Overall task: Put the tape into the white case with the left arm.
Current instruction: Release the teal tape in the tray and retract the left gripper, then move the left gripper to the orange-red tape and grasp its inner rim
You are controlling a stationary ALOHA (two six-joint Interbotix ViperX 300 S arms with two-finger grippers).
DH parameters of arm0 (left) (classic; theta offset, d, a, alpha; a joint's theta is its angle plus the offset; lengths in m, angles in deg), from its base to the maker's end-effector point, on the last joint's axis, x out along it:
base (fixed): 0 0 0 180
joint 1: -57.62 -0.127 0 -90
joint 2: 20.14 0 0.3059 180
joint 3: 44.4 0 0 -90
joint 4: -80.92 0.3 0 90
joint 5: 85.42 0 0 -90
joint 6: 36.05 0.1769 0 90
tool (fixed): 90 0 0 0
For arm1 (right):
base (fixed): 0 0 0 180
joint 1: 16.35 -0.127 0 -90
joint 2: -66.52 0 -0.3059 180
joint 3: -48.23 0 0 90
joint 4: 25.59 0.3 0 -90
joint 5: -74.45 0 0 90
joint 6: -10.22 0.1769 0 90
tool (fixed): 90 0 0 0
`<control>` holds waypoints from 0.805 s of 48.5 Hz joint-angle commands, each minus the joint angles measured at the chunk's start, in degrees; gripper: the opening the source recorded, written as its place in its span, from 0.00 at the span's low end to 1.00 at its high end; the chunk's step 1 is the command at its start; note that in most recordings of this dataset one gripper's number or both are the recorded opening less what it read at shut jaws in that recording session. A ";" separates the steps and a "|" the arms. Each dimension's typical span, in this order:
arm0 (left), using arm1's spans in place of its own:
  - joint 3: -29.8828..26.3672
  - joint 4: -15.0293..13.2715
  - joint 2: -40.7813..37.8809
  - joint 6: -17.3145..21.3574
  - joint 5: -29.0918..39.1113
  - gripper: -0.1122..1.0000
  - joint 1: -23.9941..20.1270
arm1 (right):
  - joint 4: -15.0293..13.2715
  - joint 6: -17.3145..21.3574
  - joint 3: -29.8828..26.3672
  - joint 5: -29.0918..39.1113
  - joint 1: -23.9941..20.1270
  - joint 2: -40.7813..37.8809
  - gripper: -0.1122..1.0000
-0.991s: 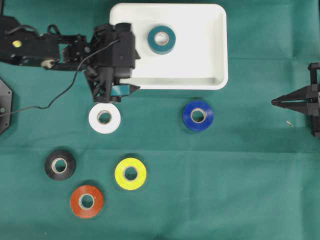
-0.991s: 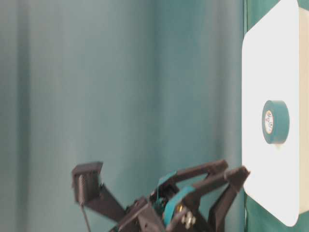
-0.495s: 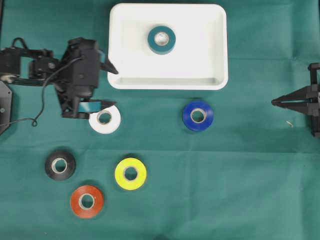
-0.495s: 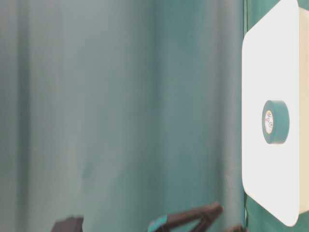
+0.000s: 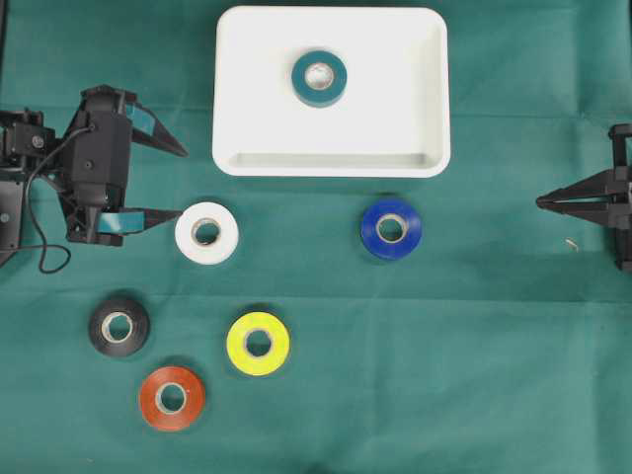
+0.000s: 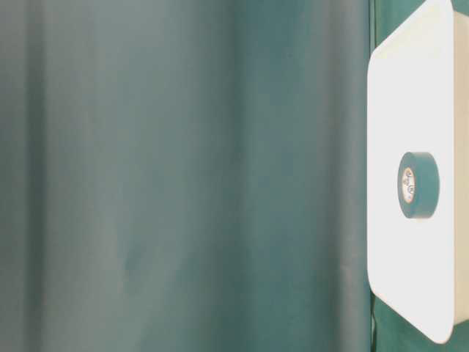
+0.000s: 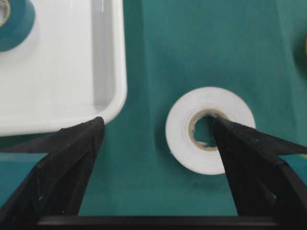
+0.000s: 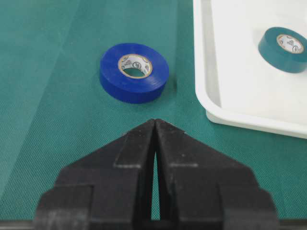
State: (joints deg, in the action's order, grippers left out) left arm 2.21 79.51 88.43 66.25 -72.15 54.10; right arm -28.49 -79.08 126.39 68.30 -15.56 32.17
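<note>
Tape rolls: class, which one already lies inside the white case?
The teal roll. It alone lies flat inside the white case; the white, blue, black, yellow and orange-red rolls lie on the green cloth outside.

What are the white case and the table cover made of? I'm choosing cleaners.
The white case: probably smooth moulded plastic, judging by its soft sheen and rounded rim. The table cover: seemingly green woven cloth, matte, with a fine weave visible up close.

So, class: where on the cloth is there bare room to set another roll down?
Free: right of the blue roll toward the right claw, and the lower right. Inside the case, beside the teal roll. Crowded: lower left, among white, black, yellow and red rolls.
</note>
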 commanded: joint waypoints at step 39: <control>5.10 -0.09 4.83 -0.09 1.14 0.97 16.35 | -0.09 0.09 -0.53 -0.62 0.09 -0.26 0.02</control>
State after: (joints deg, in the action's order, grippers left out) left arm 7.39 79.51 92.12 66.16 -70.83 68.61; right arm -28.49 -79.08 126.39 68.30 -15.56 32.17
